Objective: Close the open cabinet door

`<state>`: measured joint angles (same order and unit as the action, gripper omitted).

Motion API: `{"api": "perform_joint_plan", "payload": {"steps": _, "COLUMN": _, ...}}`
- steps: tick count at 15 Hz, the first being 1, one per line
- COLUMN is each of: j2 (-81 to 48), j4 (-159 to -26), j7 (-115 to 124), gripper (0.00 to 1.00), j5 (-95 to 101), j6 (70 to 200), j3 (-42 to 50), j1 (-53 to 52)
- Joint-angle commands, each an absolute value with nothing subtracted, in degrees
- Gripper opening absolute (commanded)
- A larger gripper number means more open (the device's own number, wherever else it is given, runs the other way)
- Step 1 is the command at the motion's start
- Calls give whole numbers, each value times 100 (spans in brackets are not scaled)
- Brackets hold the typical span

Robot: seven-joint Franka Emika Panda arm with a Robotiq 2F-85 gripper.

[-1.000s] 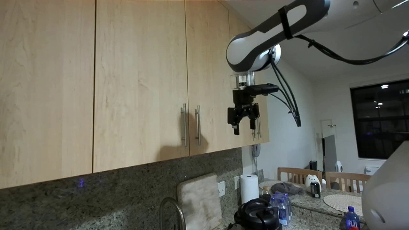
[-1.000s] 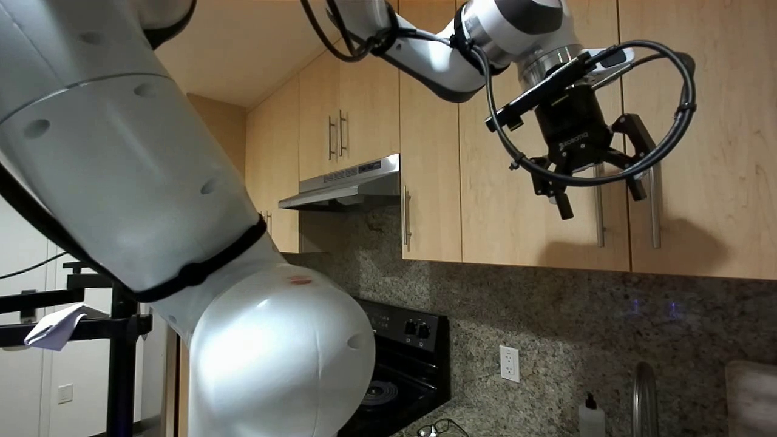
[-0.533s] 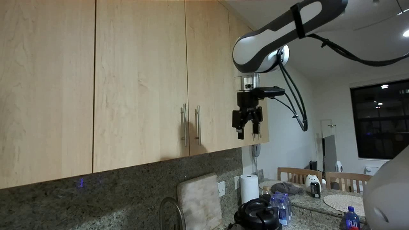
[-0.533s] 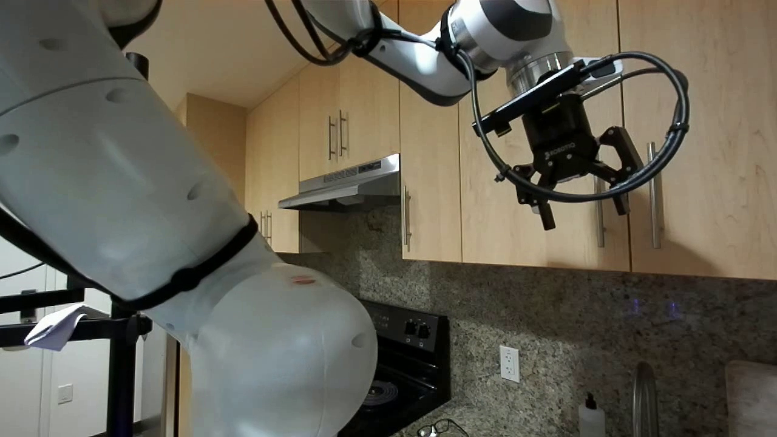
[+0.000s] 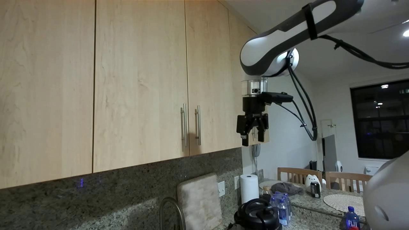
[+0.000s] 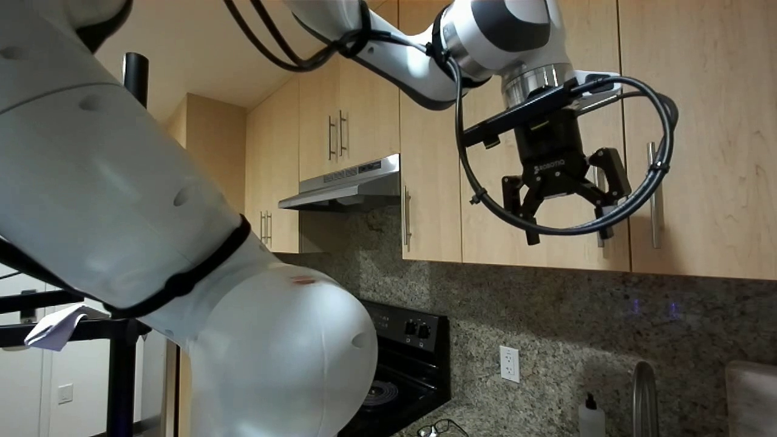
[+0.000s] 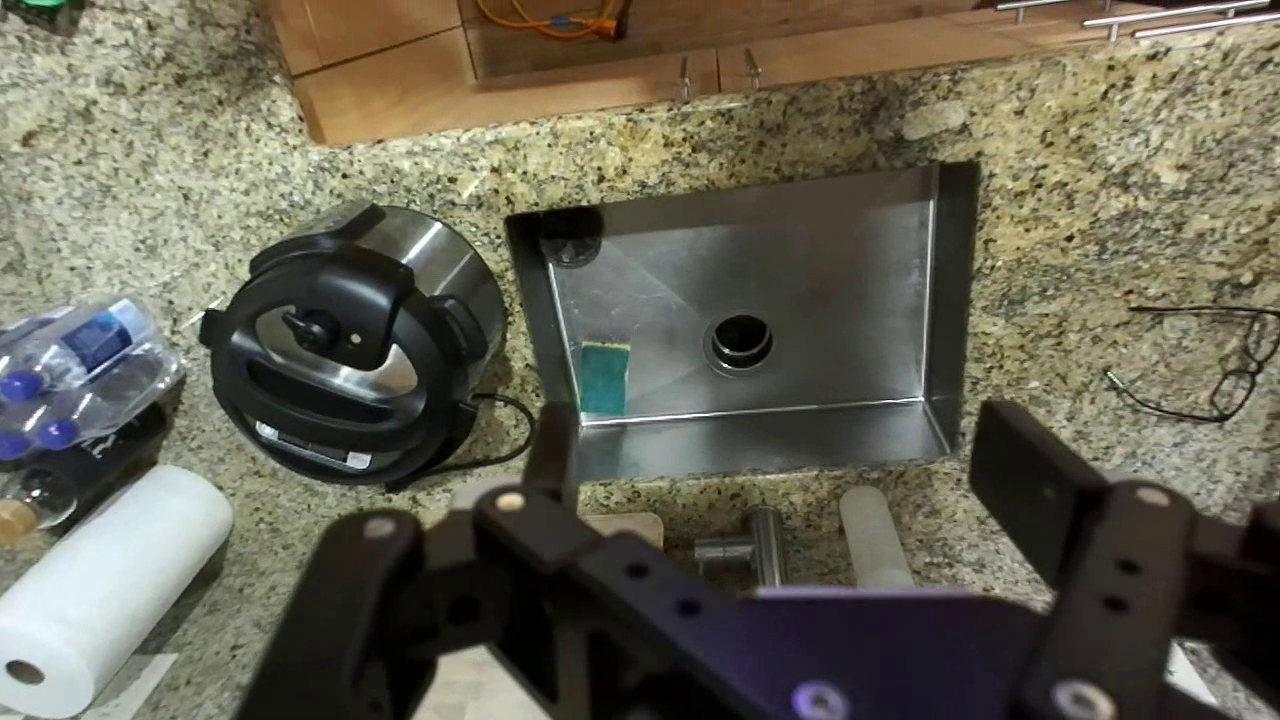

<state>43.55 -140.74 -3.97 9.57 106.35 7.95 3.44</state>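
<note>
The cabinet door (image 5: 209,76) with the bar handle (image 5: 199,125) along its left edge lies flush with its neighbours. It also shows in an exterior view (image 6: 716,182). Its white inner face does not show. The similar door (image 5: 140,80) beside it has its handle along its right edge and also lies flush. My gripper (image 5: 253,140) points down, open and empty, in front of the cabinets and apart from the handles. In an exterior view the gripper (image 6: 569,235) overlaps the right-handled door. In the wrist view the open gripper (image 7: 780,440) is above the sink area; cabinet fronts with bar handles show along the top there.
Below are a steel sink (image 7: 830,250), a faucet (image 7: 768,545) and a black-lidded pressure cooker (image 7: 340,350). A paper towel roll (image 7: 110,590) and water bottles (image 7: 95,350) stand on the counter. A range hood (image 6: 346,182) juts out over the stove.
My gripper has moved down, going right in one exterior view and left in the other. Its shadow on the doors has shrunk. The doors have not moved.
</note>
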Motion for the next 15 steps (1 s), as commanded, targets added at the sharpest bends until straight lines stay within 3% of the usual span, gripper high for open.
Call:
{"api": "perform_joint_plan", "payload": {"steps": 1, "j2": 4623, "j4": -14378, "j7": -669, "gripper": 100, "j5": 719, "j6": 10685, "j3": 919, "j1": 348}}
{"api": "perform_joint_plan", "payload": {"steps": 15, "j2": 4682, "j4": -14459, "j7": -527, "gripper": 100, "j5": 773, "j6": 10288, "j3": 943, "j1": 466}}
